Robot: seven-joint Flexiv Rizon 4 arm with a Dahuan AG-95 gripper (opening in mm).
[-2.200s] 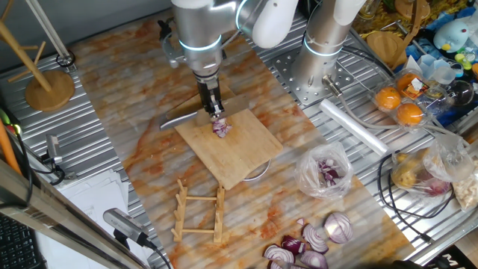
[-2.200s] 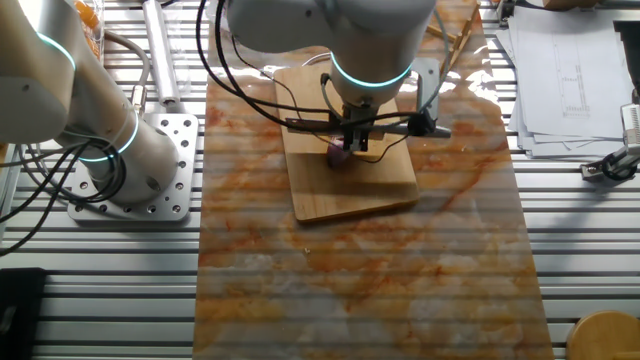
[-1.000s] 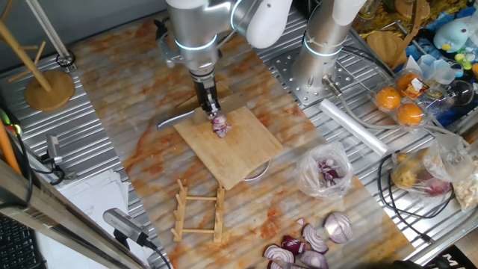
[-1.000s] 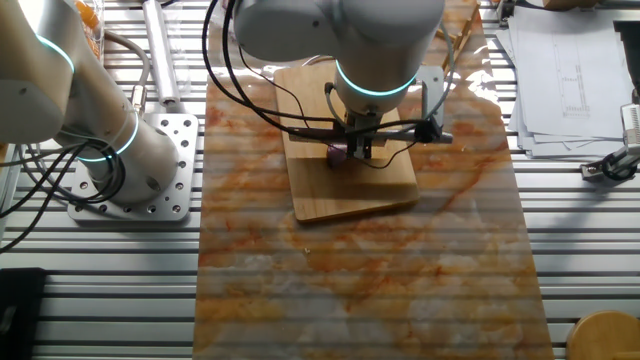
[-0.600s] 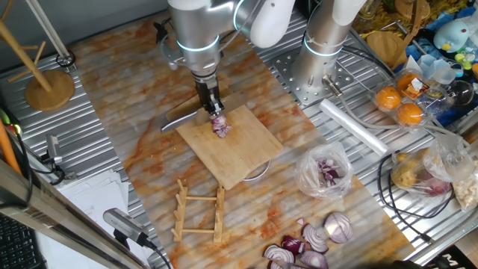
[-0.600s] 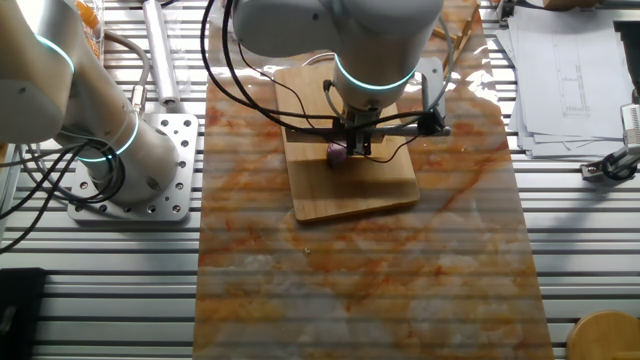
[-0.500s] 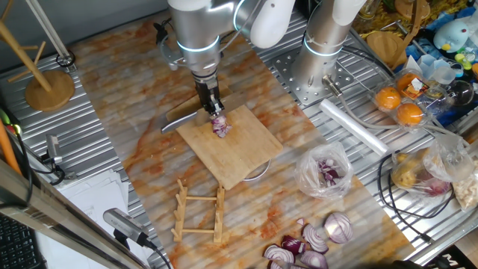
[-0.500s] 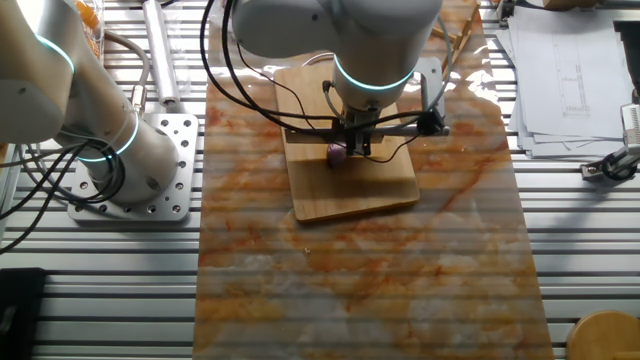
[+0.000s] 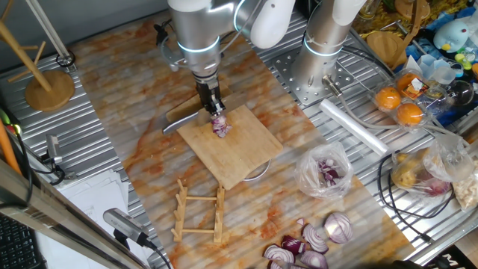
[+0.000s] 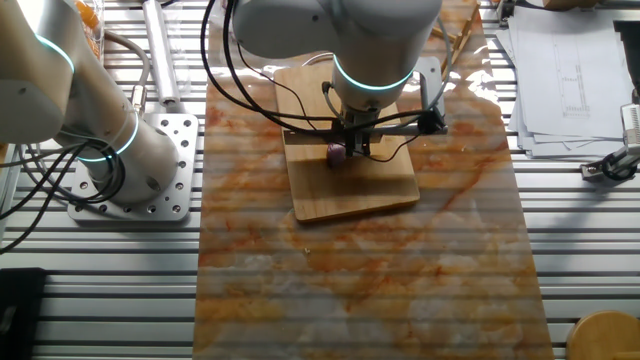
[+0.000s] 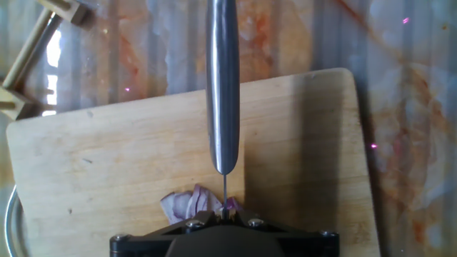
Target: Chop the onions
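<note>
Knife (image 11: 223, 93) had come back from its slight leftward drift, gripper (image 9: 212, 107) clamped on its blade, blade over the onions (image 9: 220, 126) on the board (image 9: 228, 143), probably between chops.

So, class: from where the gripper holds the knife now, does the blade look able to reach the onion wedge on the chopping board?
Probably yes. The gripper holds the knife right over the onion wedge on the chopping board, and nothing lies between them.
</note>
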